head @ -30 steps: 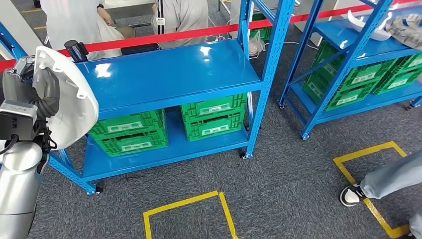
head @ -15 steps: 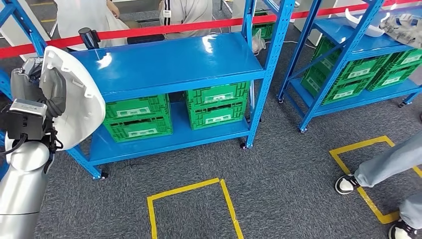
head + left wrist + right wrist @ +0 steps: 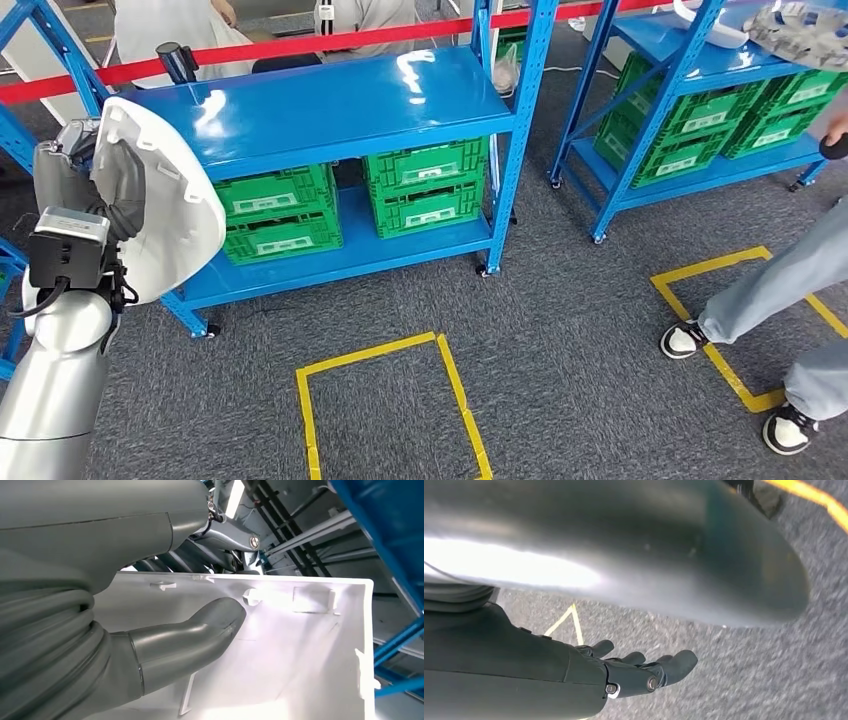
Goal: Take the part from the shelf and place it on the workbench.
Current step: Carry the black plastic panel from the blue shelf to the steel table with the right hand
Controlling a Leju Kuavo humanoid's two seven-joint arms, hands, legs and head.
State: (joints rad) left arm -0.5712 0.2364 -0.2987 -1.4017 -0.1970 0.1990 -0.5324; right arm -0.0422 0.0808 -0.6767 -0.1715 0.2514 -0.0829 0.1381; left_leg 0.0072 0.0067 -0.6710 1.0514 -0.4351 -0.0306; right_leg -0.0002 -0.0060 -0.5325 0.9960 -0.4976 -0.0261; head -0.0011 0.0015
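The robot's left hand [image 3: 95, 185] is raised at its side, gripping the white part [image 3: 165, 205], a broad curved shell held upright on edge. In the left wrist view the thick grey thumb [image 3: 200, 630] presses flat on the shell's inner face, with the darker fingers behind its rim. So the part is off the shelf and carried. No workbench is visible, so I judge the carry is the step in hand: keep the grip firm, hold the shell clear of the blue shelf [image 3: 340, 105] just beside it, and turn slowly. The right hand [image 3: 644, 672] hangs over the grey carpet, fingers loosely extended, holding nothing. Farther off, a person's legs [image 3: 770, 290] stand by a yellow floor marking.
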